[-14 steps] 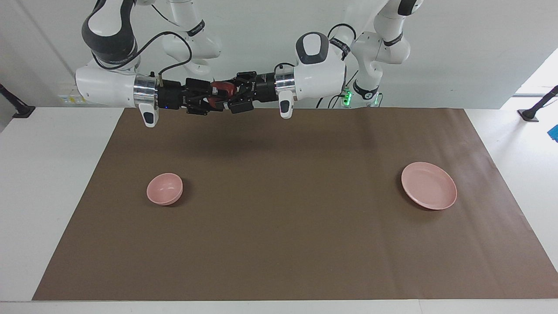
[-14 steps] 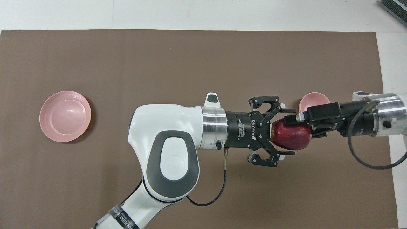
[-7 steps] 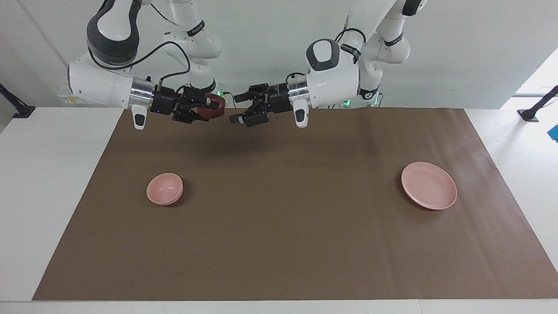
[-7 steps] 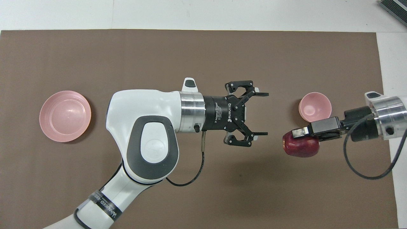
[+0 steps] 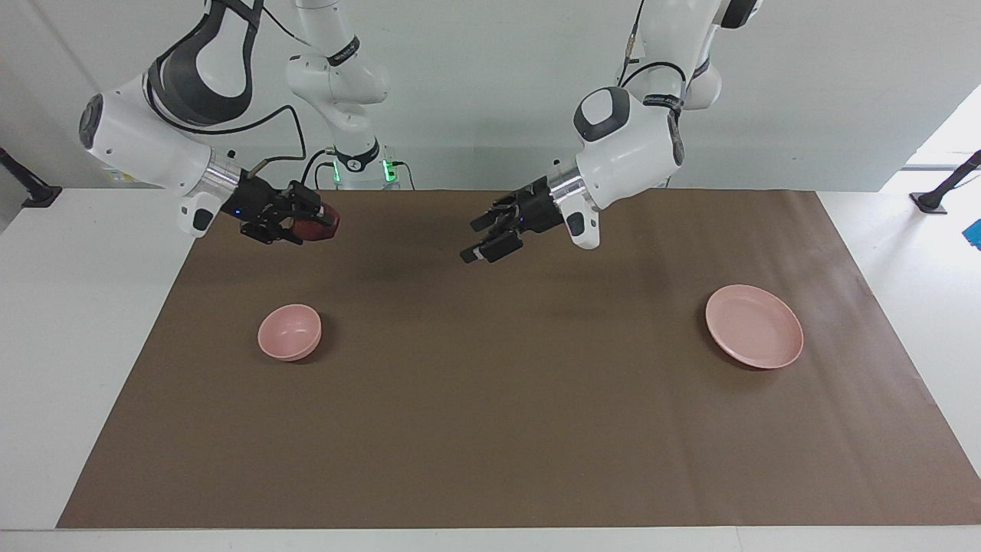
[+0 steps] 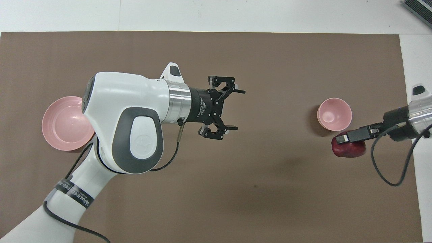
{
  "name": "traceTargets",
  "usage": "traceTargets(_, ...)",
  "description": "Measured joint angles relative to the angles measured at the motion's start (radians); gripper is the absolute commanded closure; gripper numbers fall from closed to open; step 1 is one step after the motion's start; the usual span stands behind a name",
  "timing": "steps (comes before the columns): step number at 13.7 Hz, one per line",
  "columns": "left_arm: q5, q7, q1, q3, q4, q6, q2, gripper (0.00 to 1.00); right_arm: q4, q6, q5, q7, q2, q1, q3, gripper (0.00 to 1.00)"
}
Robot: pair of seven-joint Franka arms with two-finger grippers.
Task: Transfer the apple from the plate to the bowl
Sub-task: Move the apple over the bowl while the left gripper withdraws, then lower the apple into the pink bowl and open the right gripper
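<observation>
The dark red apple (image 5: 320, 228) is in the air, held by my right gripper (image 5: 310, 221), which is shut on it. In the overhead view the apple (image 6: 351, 151) and right gripper (image 6: 347, 143) are over the brown mat just beside the small pink bowl (image 6: 334, 114), not over it. The bowl (image 5: 289, 331) stands empty toward the right arm's end. The wide pink plate (image 5: 754, 326) lies empty toward the left arm's end; the left arm partly covers the plate (image 6: 60, 123) in the overhead view. My left gripper (image 5: 471, 241) is open and empty over the mat's middle, also seen from overhead (image 6: 238, 109).
A brown mat (image 5: 490, 429) covers the white table (image 5: 77, 345). Only the bowl and the plate stand on the mat. The left arm's elbow (image 6: 125, 125) hangs over the plate's edge.
The left gripper drew back toward the plate, open. The right gripper carried the apple away toward the bowl and lower.
</observation>
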Motion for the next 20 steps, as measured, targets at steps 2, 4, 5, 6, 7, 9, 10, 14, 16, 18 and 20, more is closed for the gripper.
traceTargets(2, 0.104, -0.001, 0.049, 0.006, 0.0, -0.073, 0.0, 0.0, 0.005, 0.09, -0.132, -0.005, 0.015, 0.041, 0.006, 1.0)
traceTargets(4, 0.219, 0.0, 0.121, 0.01, 0.001, -0.177, 0.0, 0.0, 0.007, 0.187, -0.272, -0.004, 0.03, 0.102, 0.009, 1.0)
traceTargets(5, 0.276, 0.001, 0.159, 0.011, 0.002, -0.228, 0.0, 0.0, 0.007, 0.229, -0.337, -0.002, 0.04, 0.124, 0.01, 1.0)
traceTargets(6, 0.327, 0.002, 0.194, 0.012, 0.002, -0.272, 0.0, 0.0, 0.007, 0.273, -0.41, 0.001, 0.052, 0.139, 0.011, 1.0)
traceTargets(7, 0.367, 0.003, 0.228, 0.013, 0.003, -0.299, 0.0, 0.0, 0.007, 0.314, -0.476, 0.004, 0.065, 0.15, 0.012, 1.0)
traceTargets(9, 0.408, 0.005, 0.289, 0.014, 0.003, -0.316, -0.001, 0.0, 0.008, 0.386, -0.601, 0.018, 0.097, 0.168, 0.012, 1.0)
traceTargets(10, 0.413, 0.005, 0.316, 0.015, 0.003, -0.32, -0.001, 0.0, 0.008, 0.416, -0.652, 0.03, 0.114, 0.175, 0.012, 1.0)
traceTargets(14, 0.417, 0.007, 0.419, 0.015, 0.006, -0.35, -0.002, 0.0, 0.008, 0.524, -0.741, 0.073, 0.202, 0.203, 0.013, 1.0)
traceTargets(16, 0.429, 0.009, 0.449, 0.015, 0.016, -0.385, -0.002, 0.0, 0.008, 0.541, -0.756, 0.082, 0.235, 0.204, 0.013, 1.0)
traceTargets(18, 0.473, 0.009, 0.461, 0.014, 0.038, -0.418, -0.004, 0.0, 0.007, 0.543, -0.76, 0.087, 0.247, 0.202, 0.012, 1.0)
traceTargets(20, 0.523, 0.009, 0.464, 0.014, 0.048, -0.426, -0.006, 0.0, 0.0, 0.543, -0.761, 0.092, 0.25, 0.2, 0.01, 1.0)
